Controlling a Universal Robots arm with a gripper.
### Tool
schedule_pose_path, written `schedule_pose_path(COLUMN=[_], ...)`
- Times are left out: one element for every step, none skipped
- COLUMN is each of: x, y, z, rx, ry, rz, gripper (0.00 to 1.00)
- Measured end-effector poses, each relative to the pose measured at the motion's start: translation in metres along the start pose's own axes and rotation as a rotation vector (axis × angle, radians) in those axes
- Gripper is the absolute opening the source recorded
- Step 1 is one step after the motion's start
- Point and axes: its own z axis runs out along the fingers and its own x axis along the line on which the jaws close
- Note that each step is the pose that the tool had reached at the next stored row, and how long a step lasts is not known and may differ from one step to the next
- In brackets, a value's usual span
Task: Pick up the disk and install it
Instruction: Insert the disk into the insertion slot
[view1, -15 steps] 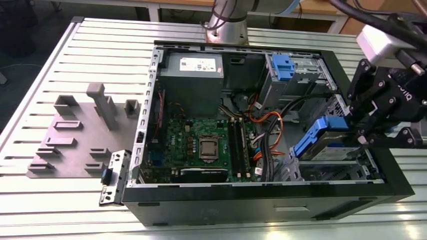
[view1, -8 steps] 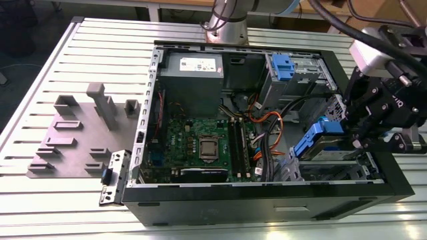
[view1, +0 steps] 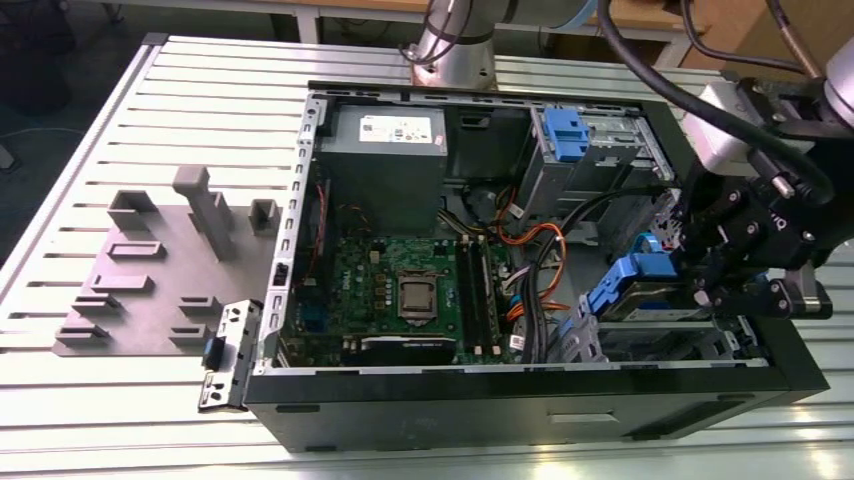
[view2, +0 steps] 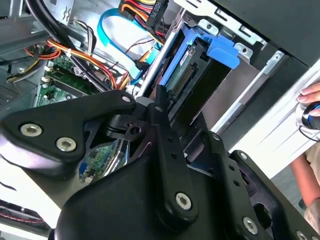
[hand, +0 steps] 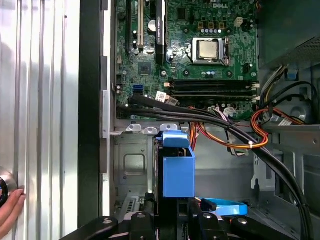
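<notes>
The disk (view1: 638, 285) is a grey drive in blue plastic rails, held tilted just above the lower drive bay (view1: 654, 340) at the exterior view's right end of the open computer case (view1: 534, 400). My gripper (view1: 694, 272) is shut on it from the right side. In the first wrist view the disk (hand: 177, 167) stands edge-on between my black fingers (hand: 145, 220), over the grey metal bay floor. In the second wrist view the disk (view2: 192, 82) shows its connector edge and blue tab, with a finger tip against its side.
A blue bracket (view1: 566, 135) sits in the upper bay. Black and orange cables (hand: 225, 125) run close beside the disk, next to the motherboard (hand: 190, 50). A grey fixture plate (view1: 160, 270) lies at the exterior view's left. A person's hand (hand: 10, 210) rests on the slatted table.
</notes>
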Motion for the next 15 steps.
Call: schedule_pose_path(x=[0.0001,0.0001,0.0002,0.0002,0.0002,0.0002,0.0002,0.0002,0.0003,0.0003,0.0003,0.0003,0.0003,0.0003,0.0002], y=[-0.0001,-0.0001,-0.0001,-0.0001,-0.0001,-0.0001,-0.0001,-0.0001,-0.0001,-0.0001,-0.0001,0.0,0.0,0.0,0.0], z=[0.0016,0.0031,0.0043,0.0052,0.0058,0.0059,0.0059,0.0059,0.006,0.006,0.0061,0.006,0.006,0.006,0.006], rx=[0.0,0.0,0.0,-0.0001,0.0,0.0,0.0,0.0,-0.0001,0.0,0.0,-0.0001,-0.0001,-0.0001,-0.0001], ry=[-0.0001,-0.0001,-0.0001,-0.0001,0.0001,0.0002,0.0002,0.0002,0.0001,0.0001,0.0,0.0,0.0002,0.0001,0.0], rz=[0.0,-0.001,-0.001,-0.001,-0.001,-0.001,-0.001,-0.001,-0.001,-0.001,-0.001,-0.001,-0.001,-0.001,-0.001], gripper=[0.35,0.35,0.35,0.35,0.35,0.35,0.35,0.35,0.35,0.35,0.35,0.35,0.36,0.36,0.36])
